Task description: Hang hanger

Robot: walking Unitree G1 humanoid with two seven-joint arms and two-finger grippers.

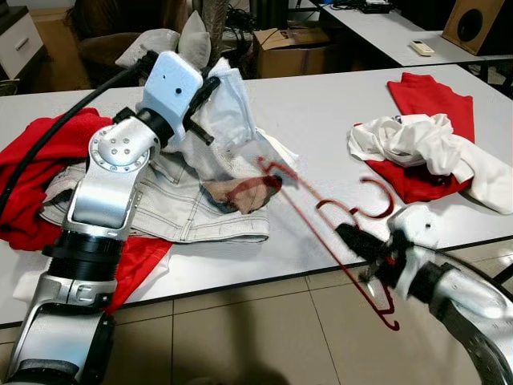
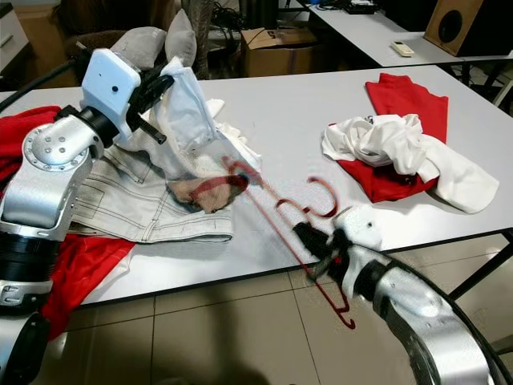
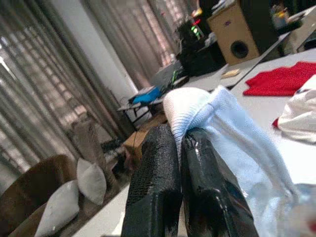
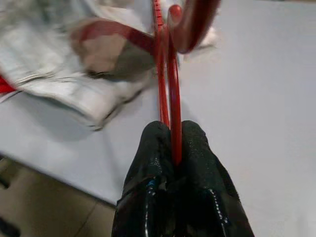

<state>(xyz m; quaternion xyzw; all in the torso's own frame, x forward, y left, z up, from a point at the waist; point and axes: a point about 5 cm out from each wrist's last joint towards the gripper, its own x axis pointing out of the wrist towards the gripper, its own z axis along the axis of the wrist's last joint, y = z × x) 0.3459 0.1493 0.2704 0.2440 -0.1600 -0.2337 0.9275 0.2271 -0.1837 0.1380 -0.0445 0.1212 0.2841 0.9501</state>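
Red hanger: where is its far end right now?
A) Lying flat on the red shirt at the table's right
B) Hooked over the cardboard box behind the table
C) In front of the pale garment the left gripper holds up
C: the red hanger, pinched in the right gripper, runs up so its far end is in front of the pale garment that the left gripper holds raised over the table.

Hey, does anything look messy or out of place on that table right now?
Yes. Clothes lie in loose heaps on the white table, not folded: a red garment hangs over the near edge, and a white shirt is crumpled on another red one. The red hanger sits tilted, partly in front of the pale garment.
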